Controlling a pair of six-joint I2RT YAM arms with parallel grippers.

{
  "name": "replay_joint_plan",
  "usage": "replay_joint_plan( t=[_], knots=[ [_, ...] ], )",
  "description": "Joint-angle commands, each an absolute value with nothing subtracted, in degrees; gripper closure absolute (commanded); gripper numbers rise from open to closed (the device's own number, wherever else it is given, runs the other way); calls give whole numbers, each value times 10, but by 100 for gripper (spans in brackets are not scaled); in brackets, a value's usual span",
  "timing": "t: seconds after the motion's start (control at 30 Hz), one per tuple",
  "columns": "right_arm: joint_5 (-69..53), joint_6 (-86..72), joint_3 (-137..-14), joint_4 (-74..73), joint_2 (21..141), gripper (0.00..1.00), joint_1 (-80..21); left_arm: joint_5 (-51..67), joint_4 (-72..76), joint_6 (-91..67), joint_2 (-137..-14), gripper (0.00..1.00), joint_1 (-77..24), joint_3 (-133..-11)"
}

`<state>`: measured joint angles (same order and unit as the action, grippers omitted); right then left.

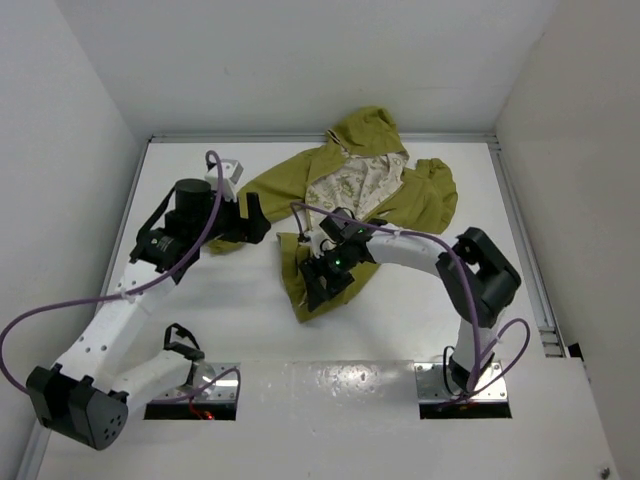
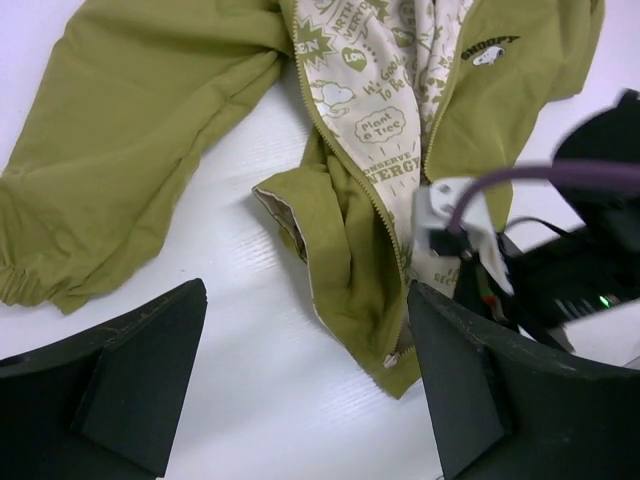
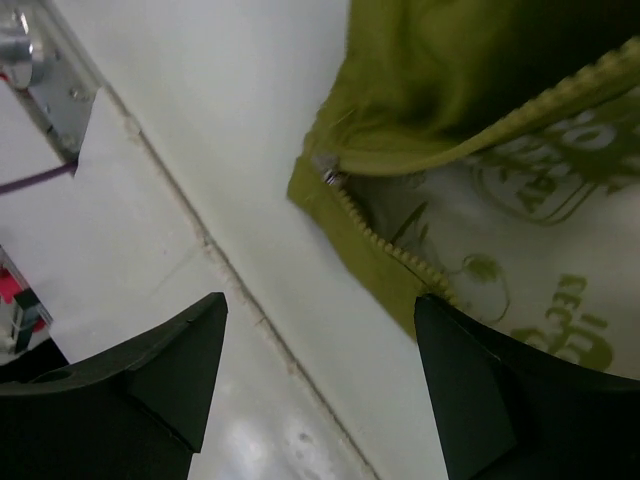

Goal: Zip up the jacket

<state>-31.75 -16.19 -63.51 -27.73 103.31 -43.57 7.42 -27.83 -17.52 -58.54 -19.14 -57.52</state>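
The olive-green jacket lies unzipped at the back middle of the white table, its cream printed lining showing. My left gripper hovers open by the left sleeve. In the left wrist view, the left gripper has bare table between its fingers, and the hem corner with the zipper slider lies just inside the right finger. My right gripper is open over the lower hem. In the right wrist view the slider sits ahead of the right gripper, whose right finger overlaps the zipper teeth edge.
White walls enclose the table on three sides. A metal rail runs along the right edge. The arms' base plates sit at the near edge. The right arm's purple cable crosses the left wrist view.
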Motion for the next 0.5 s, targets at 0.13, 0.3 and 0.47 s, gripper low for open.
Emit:
replay_joint_plan(
  t=[0.13, 0.3, 0.47],
  knots=[
    [-329, -221, -684, -179, 1094, 24, -432, 185, -306, -156, -505, 14, -151, -505],
    [-331, -211, -706, -173, 1100, 26, -439, 199, -312, -151, -498, 15, -145, -504],
    [-323, -216, -698, -201, 1100, 27, -435, 199, -312, -151, -504, 15, -140, -504]
  ],
)
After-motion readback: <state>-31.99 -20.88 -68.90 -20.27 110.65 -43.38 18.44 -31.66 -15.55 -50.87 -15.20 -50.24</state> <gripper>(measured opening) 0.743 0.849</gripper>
